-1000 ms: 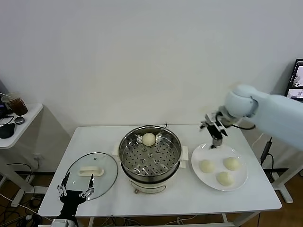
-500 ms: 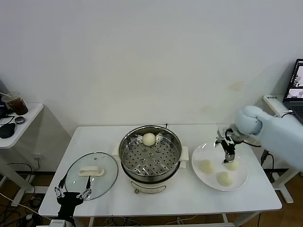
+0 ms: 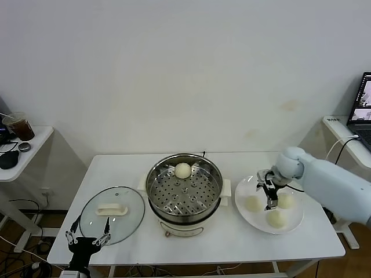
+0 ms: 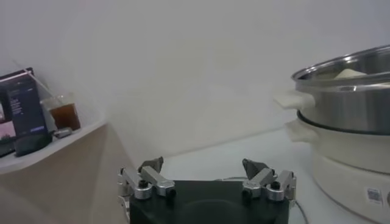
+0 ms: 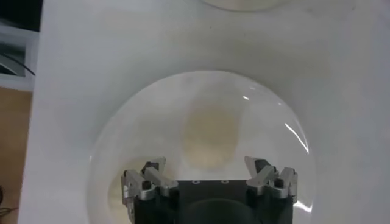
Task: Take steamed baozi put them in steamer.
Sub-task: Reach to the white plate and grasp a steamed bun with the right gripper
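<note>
Right gripper (image 3: 271, 196) has moved from the plate's (image 3: 293, 223) far side to its middle, above three baozi.
Jaws are spread wide and empty; one baozi (image 5: 209, 135) lies between and just ahead of them. A fourth sits in the steamer (image 3: 184, 189). Left gripper (image 3: 87, 238) hangs open beside the lid (image 3: 112, 207).

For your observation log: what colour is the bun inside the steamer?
Cream-white bun, clearest in the head view.

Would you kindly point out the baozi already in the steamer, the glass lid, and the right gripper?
Baozi in steamer (image 3: 182, 170), head view, top of bun.
Glass lid (image 3: 130, 204), head view, bare glass beside handle.
Right gripper (image 3: 270, 204), head view, between the open jaws' tips.
</note>
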`<state>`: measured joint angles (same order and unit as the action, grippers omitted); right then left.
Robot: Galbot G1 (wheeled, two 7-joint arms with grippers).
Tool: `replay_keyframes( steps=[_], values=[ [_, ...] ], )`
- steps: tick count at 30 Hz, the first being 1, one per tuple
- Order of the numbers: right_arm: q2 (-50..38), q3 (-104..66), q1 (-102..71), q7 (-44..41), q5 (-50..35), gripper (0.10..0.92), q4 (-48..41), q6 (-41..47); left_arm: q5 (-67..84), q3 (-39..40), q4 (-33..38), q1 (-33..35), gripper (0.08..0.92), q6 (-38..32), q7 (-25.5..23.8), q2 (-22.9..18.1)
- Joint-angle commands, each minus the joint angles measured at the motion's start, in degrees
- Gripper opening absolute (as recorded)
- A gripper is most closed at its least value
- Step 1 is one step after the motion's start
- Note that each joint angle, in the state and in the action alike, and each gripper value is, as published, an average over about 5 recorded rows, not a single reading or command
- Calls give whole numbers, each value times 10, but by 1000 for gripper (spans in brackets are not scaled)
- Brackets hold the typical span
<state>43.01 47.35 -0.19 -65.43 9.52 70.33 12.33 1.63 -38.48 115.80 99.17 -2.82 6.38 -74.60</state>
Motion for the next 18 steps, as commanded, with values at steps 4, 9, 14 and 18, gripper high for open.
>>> replay_keyframes(
  steps=[4,9,14,18],
  values=[
    [53,-36,-42,18,32,823,-71,-15,-1,-1,0,1,823,0,0,-1],
    [62,-41,-45,21,40,814,-80,-14,-2,-1,-1,1,823,-1,0,-1],
    [66,-42,-44,23,43,719,-83,-9,-2,-1,0,1,823,-2,1,-2],
    [66,-40,-43,22,42,639,-79,-6,-2,-2,0,1,823,-2,1,-2]
  ],
)
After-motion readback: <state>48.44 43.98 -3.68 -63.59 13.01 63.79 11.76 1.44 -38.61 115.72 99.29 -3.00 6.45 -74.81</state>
